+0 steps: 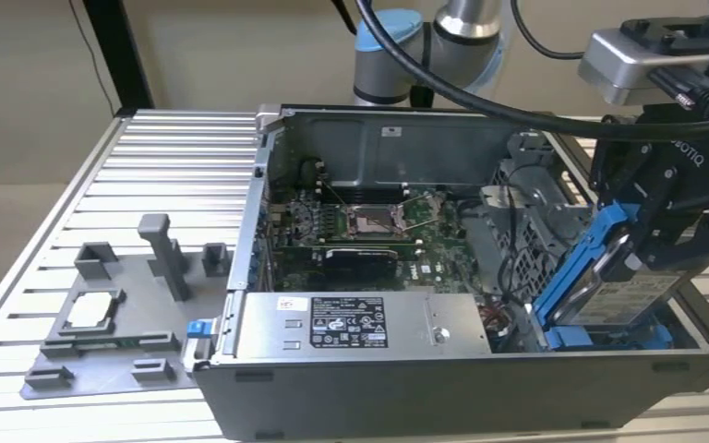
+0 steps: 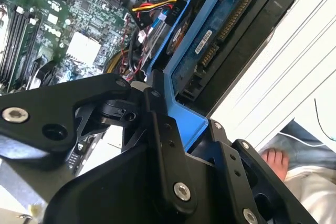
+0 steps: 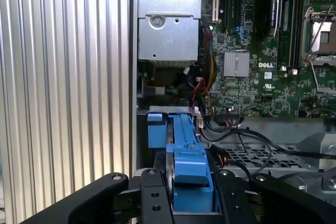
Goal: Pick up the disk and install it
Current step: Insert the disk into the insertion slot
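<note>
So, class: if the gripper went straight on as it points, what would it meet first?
Probably the blue bay in the case's corner. The gripper, shut on the tilted disk, points down into it, so the disk's lower end would touch first. Depth is unclear.

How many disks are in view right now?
1. The disk sits tilted between the fingers at the exterior view's right end of the computer case. More may be hidden inside.

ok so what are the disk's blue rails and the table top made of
Blue rails on the disk: probably moulded plastic, evenly bright blue with a soft sheen. Table: likely bare aluminium, pale grey ribbed slats with a dull metallic shine.
</note>
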Tool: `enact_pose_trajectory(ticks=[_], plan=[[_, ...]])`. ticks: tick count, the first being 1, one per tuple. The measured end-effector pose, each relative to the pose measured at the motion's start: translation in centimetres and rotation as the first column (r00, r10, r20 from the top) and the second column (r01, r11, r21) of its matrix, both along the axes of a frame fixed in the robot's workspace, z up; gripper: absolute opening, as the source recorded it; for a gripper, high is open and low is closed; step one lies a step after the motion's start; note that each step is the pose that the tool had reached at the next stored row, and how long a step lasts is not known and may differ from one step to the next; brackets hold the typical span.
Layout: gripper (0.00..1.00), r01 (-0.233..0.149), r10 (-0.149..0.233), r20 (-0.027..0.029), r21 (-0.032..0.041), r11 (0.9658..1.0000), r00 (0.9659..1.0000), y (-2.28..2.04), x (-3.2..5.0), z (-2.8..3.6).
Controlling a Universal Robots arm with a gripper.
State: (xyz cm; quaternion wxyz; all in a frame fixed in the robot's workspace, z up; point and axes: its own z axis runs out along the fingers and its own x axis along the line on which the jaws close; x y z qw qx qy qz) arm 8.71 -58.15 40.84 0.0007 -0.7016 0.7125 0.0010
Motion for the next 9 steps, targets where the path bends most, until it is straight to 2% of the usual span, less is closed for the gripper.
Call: enact_pose_trajectory(ticks=[9], plan=[[0.0,0.0,0.0,-0.0001,0.0001,1.0,1.0,-0.01,0.0,-0.05]])
